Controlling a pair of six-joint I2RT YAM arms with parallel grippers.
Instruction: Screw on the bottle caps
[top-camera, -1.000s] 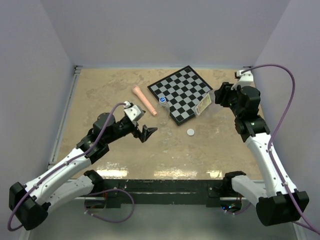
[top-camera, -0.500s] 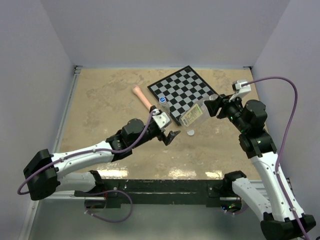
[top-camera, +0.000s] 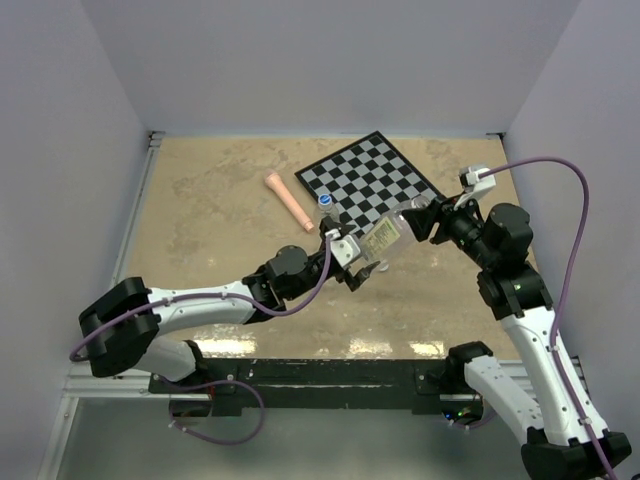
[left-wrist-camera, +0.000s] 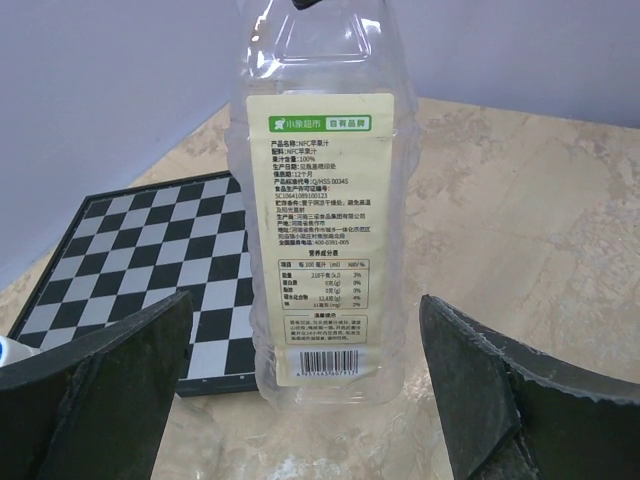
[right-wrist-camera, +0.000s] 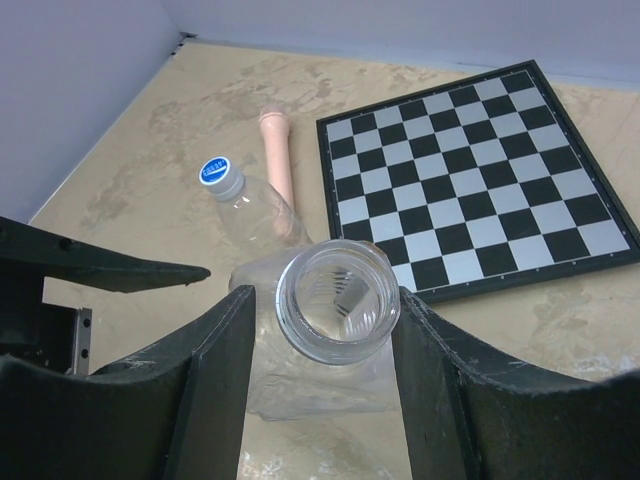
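My right gripper (right-wrist-camera: 325, 305) is shut on the neck of the large clear bottle (right-wrist-camera: 320, 380), whose mouth (right-wrist-camera: 337, 298) is open and uncapped. From above, the bottle (top-camera: 383, 236) hangs tilted from this gripper (top-camera: 422, 217) at the chessboard's near corner. My left gripper (top-camera: 362, 268) is open just in front of the bottle. Its yellowish label (left-wrist-camera: 320, 220) faces the left wrist view, between and beyond the wide-apart fingers (left-wrist-camera: 120, 390). The tiny bottle (right-wrist-camera: 255, 215) wears the blue cap (right-wrist-camera: 217, 173) and stands left of the board (top-camera: 325, 201).
A black-and-white chessboard (top-camera: 370, 185) lies at the back centre. A pink tapered stick (top-camera: 288, 200) lies left of it, beside the tiny bottle. Grey walls close the table on three sides. The left arm (top-camera: 220, 300) stretches across the near middle.
The left arm has reached right and forward, from the table's left-centre to the bottle. The right arm has carried the large bottle from the board's right edge towards the centre.
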